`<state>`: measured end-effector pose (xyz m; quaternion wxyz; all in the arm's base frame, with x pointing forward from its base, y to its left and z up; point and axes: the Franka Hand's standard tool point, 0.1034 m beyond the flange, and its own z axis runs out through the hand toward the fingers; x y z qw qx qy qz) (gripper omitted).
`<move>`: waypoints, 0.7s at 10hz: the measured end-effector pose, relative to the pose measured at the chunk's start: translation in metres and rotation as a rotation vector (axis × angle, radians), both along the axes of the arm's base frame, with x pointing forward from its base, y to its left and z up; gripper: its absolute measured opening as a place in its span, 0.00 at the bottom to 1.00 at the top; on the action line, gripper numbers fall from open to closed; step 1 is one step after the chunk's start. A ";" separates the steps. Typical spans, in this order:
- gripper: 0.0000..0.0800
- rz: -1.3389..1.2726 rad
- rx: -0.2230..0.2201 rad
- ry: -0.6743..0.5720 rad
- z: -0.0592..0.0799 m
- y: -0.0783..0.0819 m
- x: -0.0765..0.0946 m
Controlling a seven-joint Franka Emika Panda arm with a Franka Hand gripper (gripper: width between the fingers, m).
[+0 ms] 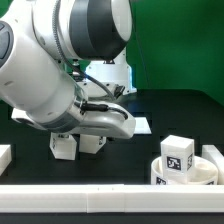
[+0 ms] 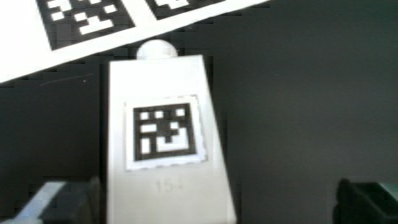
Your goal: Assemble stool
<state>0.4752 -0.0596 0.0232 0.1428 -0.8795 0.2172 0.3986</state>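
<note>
A: How is the gripper (image 2: 210, 203) set?

B: It is spread wide, though not fully, and nothing is held. A leg (image 2: 164, 130) is framed between the two dark fingers (image 2: 54, 200). A gap is left on either side, so no contact is seen.

A: Why is it held that way?

B: The wide opening is judged to be kept so that the leg's flat sides can be straddled before any closing. The leg is laid flat on the dark table (image 2: 302, 120), tag upward, with its knobbed end pointed toward the marker board (image 2: 27, 50). The fingers are lined up across its narrow width, which is taken to be the easiest span to clamp.

A: Where is this found in the exterior view?

B: The hand is seen low over the table, at about eight o'clock from centre. Whether the white pieces under it are fingers or legs cannot be told there.

A: And the seat?

B: The seat (image 1: 205, 172) is placed at about four o'clock, well apart from the hand and near the bar (image 1: 100, 188) that is run along six o'clock. A tagged block (image 1: 178, 152), judged to be another leg, is set on it.

A: What is called for next?

B: A descent and a closing on the leg are judged to be needed. A tilted clamp is risked if the leg is caught off-centre.
</note>
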 end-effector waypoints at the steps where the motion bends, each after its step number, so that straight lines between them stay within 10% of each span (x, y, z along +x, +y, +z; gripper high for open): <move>1: 0.81 0.000 0.000 0.001 -0.001 0.000 -0.001; 4: 0.29 -0.002 -0.002 0.002 -0.006 -0.002 -0.005; 7: 0.08 -0.004 -0.008 -0.001 -0.010 -0.003 -0.005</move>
